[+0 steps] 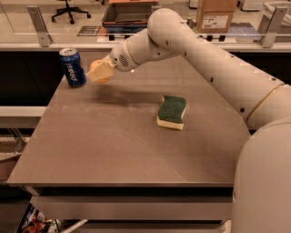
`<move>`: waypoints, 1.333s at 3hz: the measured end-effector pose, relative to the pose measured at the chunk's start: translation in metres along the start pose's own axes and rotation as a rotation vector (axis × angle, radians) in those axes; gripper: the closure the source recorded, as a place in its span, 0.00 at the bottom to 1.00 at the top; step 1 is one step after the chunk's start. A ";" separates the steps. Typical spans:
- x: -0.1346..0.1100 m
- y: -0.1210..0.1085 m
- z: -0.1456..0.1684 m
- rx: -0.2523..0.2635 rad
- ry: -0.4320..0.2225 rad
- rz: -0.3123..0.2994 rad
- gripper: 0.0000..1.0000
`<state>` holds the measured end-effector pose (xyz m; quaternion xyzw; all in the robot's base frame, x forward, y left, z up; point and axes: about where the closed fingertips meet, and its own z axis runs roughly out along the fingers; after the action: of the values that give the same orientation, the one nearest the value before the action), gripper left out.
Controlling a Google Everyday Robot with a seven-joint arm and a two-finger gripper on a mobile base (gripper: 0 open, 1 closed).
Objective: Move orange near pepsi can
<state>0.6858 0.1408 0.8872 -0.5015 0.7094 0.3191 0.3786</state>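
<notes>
One gripper (101, 72) over tabletop (113, 150) at 11 o'clock — fingers (105, 71) clasping orange (92, 68), just beside pepsi can (72, 67), its 3 o'clock.

Office — swivel chair (68, 9) — gripper (100, 73) holding orange (93, 68) near pepsi can (72, 67).
</notes>
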 end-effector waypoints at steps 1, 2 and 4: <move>0.001 0.002 0.019 -0.021 0.063 -0.041 1.00; 0.004 -0.001 0.032 -0.052 0.093 -0.054 1.00; 0.013 -0.009 0.047 -0.129 0.131 -0.018 1.00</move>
<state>0.7018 0.1710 0.8510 -0.5509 0.7062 0.3271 0.3012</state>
